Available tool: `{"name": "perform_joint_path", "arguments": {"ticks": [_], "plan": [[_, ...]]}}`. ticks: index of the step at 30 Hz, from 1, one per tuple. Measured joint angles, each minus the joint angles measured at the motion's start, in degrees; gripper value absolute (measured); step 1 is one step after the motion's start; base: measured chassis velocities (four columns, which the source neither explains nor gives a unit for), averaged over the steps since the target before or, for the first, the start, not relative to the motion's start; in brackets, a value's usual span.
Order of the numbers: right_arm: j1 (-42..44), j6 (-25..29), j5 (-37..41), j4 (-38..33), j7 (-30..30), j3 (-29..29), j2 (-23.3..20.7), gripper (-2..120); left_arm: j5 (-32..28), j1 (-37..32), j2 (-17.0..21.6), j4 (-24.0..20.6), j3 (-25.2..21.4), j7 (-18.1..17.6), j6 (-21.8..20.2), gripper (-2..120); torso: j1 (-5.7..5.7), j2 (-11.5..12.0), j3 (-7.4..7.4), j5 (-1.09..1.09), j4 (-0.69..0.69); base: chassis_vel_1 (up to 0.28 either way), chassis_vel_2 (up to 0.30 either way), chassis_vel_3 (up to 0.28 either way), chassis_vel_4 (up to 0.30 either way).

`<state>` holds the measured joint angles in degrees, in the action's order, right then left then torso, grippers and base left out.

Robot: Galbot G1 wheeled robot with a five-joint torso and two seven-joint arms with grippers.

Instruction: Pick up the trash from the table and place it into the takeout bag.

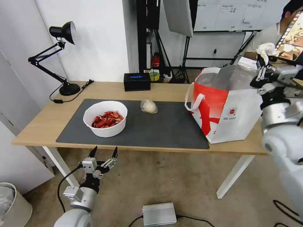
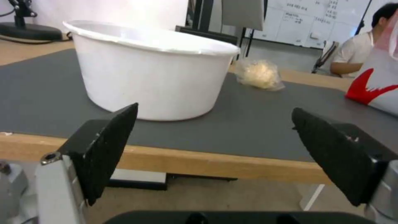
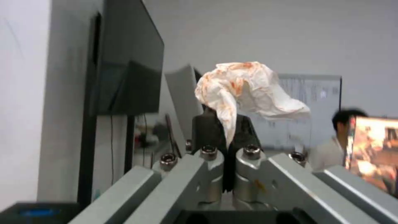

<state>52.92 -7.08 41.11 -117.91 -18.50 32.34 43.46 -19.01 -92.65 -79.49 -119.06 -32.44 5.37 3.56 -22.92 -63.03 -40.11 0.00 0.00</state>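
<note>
A white round bowl point(image 1: 105, 118) of red crayfish shells sits on the dark grey mat point(image 1: 164, 129) of the table point(image 1: 47, 121); the same bowl point(image 2: 153, 70) looms close in the left wrist view. Right of it lies a small clear bag with a pale lump point(image 1: 149, 106) point(image 2: 259, 74). The red-and-white takeout bag point(image 1: 225, 105) stands open at the table's right end. My right gripper point(image 1: 263, 61) point(image 3: 226, 121) is raised above the bag's far right side, shut on a crumpled, orange-stained white tissue point(image 1: 266, 49) point(image 3: 248, 88). My left gripper point(image 1: 103, 153) point(image 2: 213, 130) is held open in front of the table's front edge, before the bowl.
A black tissue box point(image 1: 137, 81) sits at the table's back edge and a black desk lamp point(image 1: 60, 56) at the back left. A grey box point(image 1: 159, 213) lies on the floor. A bin point(image 1: 12, 205) stands at lower left. A person sits behind the bag.
</note>
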Motion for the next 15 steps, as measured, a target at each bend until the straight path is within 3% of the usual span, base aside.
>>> {"name": "perform_joint_path", "arguments": {"ticks": [15], "plan": [[-14.25,-19.94,22.37,7.02,-11.01,-5.93,-5.71,0,-1.06,1.75,0.38,0.47,-0.76,0.06,-0.29,100,0.0,0.0,0.0,0.01,0.0,0.0,0.0,0.0,0.0]]}}
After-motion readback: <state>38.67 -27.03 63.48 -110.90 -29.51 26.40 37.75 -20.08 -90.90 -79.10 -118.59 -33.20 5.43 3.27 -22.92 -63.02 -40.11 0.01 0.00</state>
